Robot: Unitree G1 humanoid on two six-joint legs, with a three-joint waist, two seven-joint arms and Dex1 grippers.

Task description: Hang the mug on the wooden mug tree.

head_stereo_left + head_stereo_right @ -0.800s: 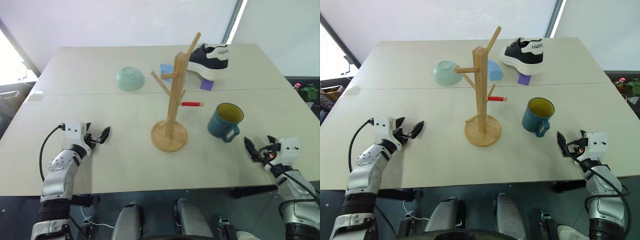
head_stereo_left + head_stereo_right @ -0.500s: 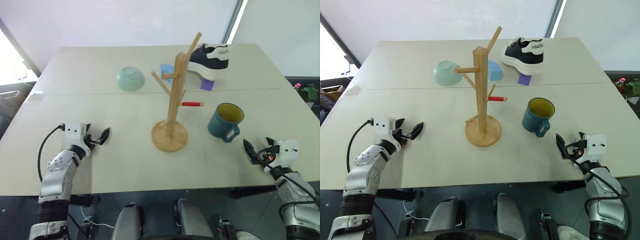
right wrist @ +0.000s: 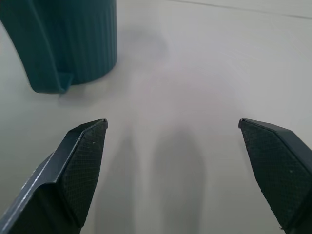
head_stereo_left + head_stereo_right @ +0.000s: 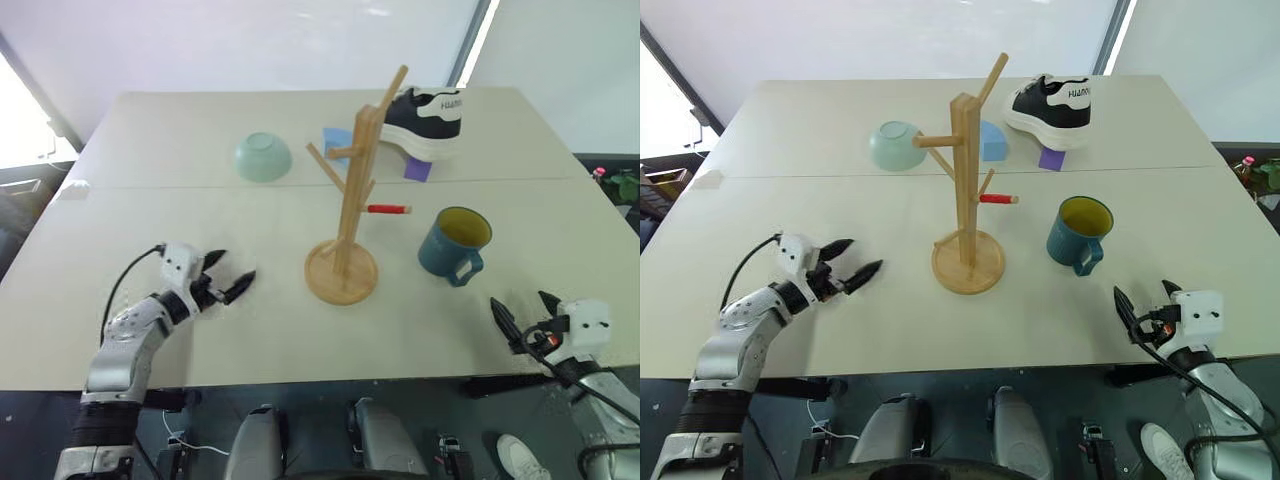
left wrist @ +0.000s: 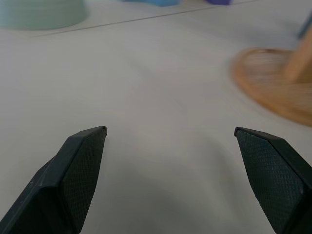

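The left gripper has advanced toward the tree; the right gripper has withdrawn from the mug. Both jaws gape, empty. A careless reach could topple the mug.

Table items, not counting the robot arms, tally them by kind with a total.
Mug: 1
Wooden mug tree: 1
Bowl: 1
Shoe: 1
Blocks, blue and purple: 2
Total: 6
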